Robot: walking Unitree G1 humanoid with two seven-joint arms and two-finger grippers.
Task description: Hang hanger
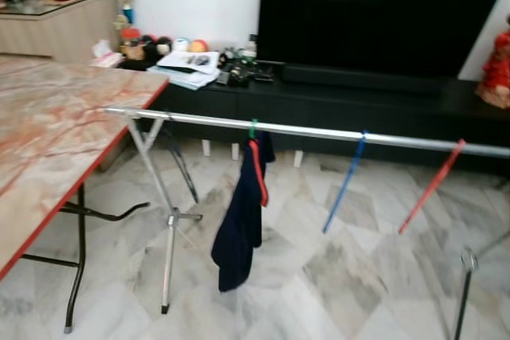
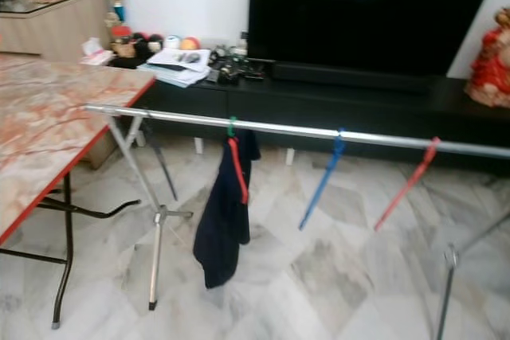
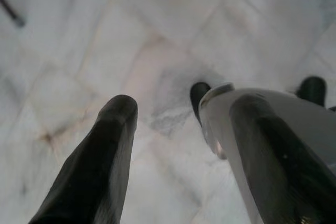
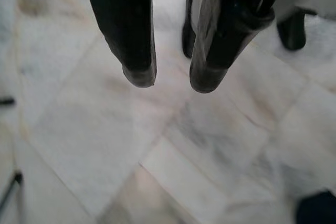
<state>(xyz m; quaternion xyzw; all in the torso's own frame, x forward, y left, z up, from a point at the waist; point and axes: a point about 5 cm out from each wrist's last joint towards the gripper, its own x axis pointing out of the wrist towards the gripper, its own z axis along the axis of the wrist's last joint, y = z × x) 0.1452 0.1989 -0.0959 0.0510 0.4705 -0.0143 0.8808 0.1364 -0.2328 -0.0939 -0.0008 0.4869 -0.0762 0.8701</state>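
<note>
Hangers (image 1: 257,169) on rail (image 1: 319,130) | left gripper (image 3: 178,114) spread | right gripper (image 4: 170,80) parted, empty

I can read no text, label, brand or number anywhere from here. The papers (image 1: 188,61) on the black cabinet (image 1: 358,105) carry print, but it is too blurred to make out.

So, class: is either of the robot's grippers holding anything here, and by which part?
Nothing is held. The left gripper and right gripper both hang open above the pale marble floor.
</note>
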